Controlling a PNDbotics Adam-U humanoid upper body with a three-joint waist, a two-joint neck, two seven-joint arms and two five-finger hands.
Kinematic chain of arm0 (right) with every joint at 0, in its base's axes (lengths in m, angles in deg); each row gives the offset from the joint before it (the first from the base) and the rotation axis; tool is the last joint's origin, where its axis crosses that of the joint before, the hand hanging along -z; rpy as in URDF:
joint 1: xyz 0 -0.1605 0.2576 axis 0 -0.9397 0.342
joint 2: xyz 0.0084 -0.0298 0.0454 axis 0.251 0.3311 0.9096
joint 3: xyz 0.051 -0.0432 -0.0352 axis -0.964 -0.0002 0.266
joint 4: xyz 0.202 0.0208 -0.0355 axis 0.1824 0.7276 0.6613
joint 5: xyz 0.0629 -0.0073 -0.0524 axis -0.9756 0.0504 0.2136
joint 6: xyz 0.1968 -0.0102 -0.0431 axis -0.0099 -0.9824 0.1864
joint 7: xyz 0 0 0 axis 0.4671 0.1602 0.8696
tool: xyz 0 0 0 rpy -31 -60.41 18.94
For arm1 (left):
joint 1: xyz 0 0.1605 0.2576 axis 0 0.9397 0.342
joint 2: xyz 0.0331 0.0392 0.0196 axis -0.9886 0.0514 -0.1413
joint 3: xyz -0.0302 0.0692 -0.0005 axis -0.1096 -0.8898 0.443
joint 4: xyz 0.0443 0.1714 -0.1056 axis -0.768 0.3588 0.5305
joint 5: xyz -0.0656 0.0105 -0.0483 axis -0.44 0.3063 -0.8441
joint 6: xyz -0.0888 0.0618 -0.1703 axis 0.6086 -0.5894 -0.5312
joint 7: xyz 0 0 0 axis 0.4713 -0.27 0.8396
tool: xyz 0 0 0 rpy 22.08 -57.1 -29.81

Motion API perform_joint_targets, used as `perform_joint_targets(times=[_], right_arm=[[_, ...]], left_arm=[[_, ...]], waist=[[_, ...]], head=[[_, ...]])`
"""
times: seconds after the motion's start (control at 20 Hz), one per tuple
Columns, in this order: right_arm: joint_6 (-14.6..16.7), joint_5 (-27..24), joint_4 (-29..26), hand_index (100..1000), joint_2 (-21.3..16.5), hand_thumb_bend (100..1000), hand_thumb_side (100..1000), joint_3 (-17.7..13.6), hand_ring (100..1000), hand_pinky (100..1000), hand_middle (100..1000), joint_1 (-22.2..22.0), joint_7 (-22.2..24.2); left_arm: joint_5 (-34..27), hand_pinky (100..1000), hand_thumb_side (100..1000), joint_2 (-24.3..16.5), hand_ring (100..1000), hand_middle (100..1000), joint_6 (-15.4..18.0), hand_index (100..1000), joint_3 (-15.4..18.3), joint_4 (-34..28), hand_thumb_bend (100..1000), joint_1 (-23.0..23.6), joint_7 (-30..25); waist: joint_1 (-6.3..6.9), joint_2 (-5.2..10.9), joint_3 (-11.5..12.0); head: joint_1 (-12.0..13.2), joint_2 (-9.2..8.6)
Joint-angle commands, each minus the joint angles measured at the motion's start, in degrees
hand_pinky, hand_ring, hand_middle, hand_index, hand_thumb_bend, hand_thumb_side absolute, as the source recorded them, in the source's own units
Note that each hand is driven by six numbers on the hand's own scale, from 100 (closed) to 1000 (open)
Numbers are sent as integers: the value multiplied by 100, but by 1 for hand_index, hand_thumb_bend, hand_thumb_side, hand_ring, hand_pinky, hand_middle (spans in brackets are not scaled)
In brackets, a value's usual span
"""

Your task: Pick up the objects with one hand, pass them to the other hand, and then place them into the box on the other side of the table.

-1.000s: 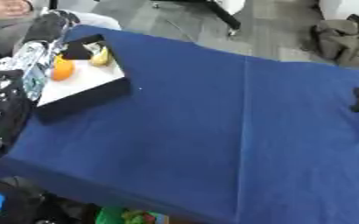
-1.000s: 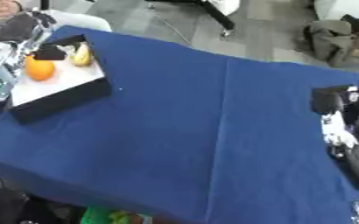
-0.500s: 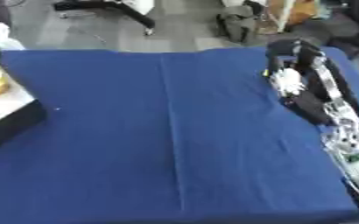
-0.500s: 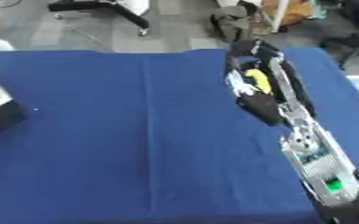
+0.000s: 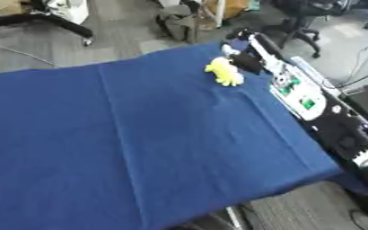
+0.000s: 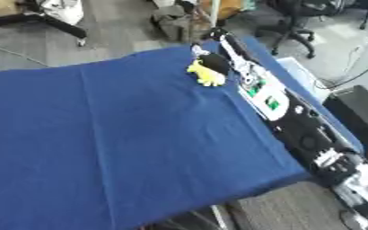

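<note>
1. The robot's right hand (image 5: 246, 60) — black with silver bits — is way out at the far right corner of the table covered in a dark blue cloth (image 5: 140, 134), at the end of a long black arm with a green-lit panel (image 5: 306, 101) that runs along the table's right edge.

2. The small yellow lumpy object (image 5: 225, 72) lies on the cloth near that far right corner, just on the inner side of the hand. Can't make out what it actually is, only a yellow elongated shape with a pale patch.

3. The hand is open above and beside the yellow thing — its dark fingers are not touching it.

4. The object looks to be down on the cloth rather than lifted.

5. The left hand doesn't show in either view.

6. Beyond the table's far edge there's grey floor with a black office chair (image 5: 297, 18).
</note>
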State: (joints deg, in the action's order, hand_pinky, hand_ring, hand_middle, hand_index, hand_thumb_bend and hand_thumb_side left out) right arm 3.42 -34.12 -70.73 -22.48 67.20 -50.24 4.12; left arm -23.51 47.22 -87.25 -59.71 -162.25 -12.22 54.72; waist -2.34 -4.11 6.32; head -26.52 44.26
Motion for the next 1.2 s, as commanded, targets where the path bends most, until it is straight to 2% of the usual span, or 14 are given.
perform_joint_targets(times=[0.05,0.25,0.4,0.95,1.1,1.2], right_arm=[[-126,376,929,852,-203,100,783,-185,934,785,945,324,-122],[-325,835,1711,873,-171,100,778,-286,927,787,944,570,-316],[-425,900,2086,875,-146,100,787,-366,922,783,940,630,-400],[-462,705,2768,890,14,100,814,-424,911,771,921,613,-484],[-475,684,2867,895,42,100,781,-433,903,764,906,600,-501],[-473,678,2920,894,65,100,727,-431,899,761,884,590,-504]], left_arm=[[-30,918,885,116,641,608,-4,790,-118,-119,161,-123,-146],[38,919,897,164,640,605,-34,789,-268,-108,155,-169,-306],[70,920,899,135,639,603,-41,789,-322,-144,155,-198,-384],[94,920,908,84,637,600,-88,792,-408,-226,148,-272,-484],[122,920,909,61,637,600,-88,792,-421,-247,146,-293,-506],[128,920,910,44,636,600,-90,793,-432,-262,145,-311,-516]], waist=[[-45,14,79],[-127,-53,315],[-176,-91,468],[-259,-226,719],[-281,-262,769],[-299,-285,804]], head=[[-230,-15],[-467,-15],[-608,-15],[-834,-15],[-880,-15],[-912,-15]])
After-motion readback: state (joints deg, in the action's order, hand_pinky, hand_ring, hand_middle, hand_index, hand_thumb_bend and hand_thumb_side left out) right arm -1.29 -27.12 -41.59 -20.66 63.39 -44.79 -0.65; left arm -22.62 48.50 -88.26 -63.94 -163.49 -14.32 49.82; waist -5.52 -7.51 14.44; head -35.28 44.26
